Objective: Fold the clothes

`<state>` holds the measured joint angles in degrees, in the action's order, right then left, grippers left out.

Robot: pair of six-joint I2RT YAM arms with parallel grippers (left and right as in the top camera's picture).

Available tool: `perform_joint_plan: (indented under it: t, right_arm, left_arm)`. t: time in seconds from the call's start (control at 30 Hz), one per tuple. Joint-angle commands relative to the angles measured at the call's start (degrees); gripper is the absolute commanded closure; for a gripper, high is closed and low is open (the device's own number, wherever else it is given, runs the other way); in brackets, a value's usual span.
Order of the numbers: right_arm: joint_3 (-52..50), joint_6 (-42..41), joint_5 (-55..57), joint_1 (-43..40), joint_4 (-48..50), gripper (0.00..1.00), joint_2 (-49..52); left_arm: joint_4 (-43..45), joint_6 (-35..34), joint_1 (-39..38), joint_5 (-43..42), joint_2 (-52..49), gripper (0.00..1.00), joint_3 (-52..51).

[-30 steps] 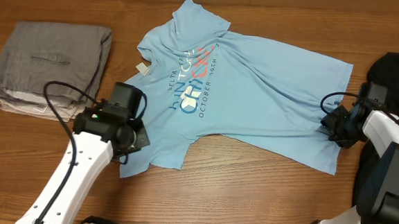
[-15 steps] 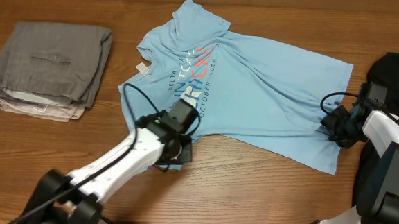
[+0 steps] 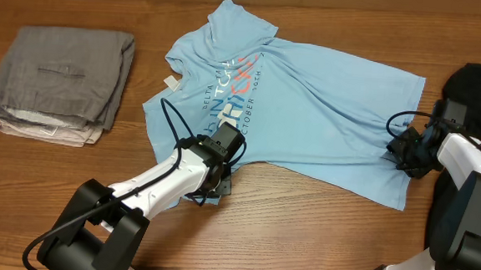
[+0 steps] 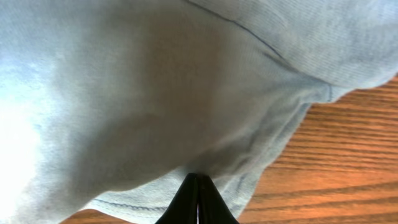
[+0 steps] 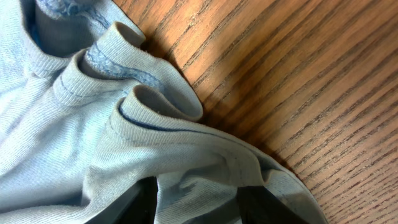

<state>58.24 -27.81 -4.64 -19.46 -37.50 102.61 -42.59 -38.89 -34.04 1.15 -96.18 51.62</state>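
- We find the left arm stretched low over the table (image 3: 318, 232), the left gripper (image 3: 218, 182) pinched fully shut on the near edge of the T-shirt (image 3: 310, 97).
- The right gripper (image 3: 402, 152) is half closed, clamping the bunched right hem.
- The T-shirt lies spread mid-table, lettering up.

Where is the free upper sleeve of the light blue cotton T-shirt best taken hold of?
Pinch the T-shirt's upper sleeve at its cuff edge, coming low from the wooden table's far side: the cuff lies flat, facing bare wood there.
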Motion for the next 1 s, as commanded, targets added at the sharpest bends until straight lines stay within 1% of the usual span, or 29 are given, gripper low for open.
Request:
perform_joint_plan:
  t: [0.0,0.3,0.4,0.47,0.53,0.63,0.7,0.87,0.97]
  right_arm:
    - [-0.9,0.0,0.0,0.0,-0.7,0.53,1.9]
    - [-0.8,0.0,-0.1,0.0,-1.1,0.53,1.9]
    - [0.5,0.0,-2.4,-0.1,-3.5,0.53,1.8]
    - [1.8,0.9,-3.1,-0.1,-4.9,0.48,1.4]
    - [2.8,2.0,-3.0,-0.1,-5.5,0.39,0.4]
    - [3.6,3.2,-3.0,-0.1,-6.6,0.3,-2.3]
    - [4.0,3.3,-3.0,-0.2,-7.8,0.27,-4.5]
    - [4.6,4.3,-3.0,-0.2,-10.8,0.25,-11.1]
    - [4.6,4.3,-3.0,-0.2,-14.5,0.23,-16.0]
  left_arm:
    - [0.0,-0.3,-0.1,1.0,-0.1,0.96,-0.8]
    - [0.7,-0.4,-2.0,-1.5,-3.6,0.96,-1.0]
    - [0.9,-0.4,-2.7,-3.4,-6.1,0.96,-1.0]
    - [0.9,-0.3,-2.9,-4.5,-7.6,0.96,-1.0]
    - [0.5,-0.3,-2.9,-6.0,-8.4,0.96,-1.0]
    - [-1.3,-0.2,-3.1,-8.1,-8.4,0.96,-1.0]
    - [-2.2,0.2,-3.3,-9.1,-8.4,0.96,-1.0]
    - [-2.9,0.8,-5.0,-10.3,-8.4,0.96,-1.0]
    - [-2.8,0.8,-6.6,-10.2,-8.4,0.96,-1.0]
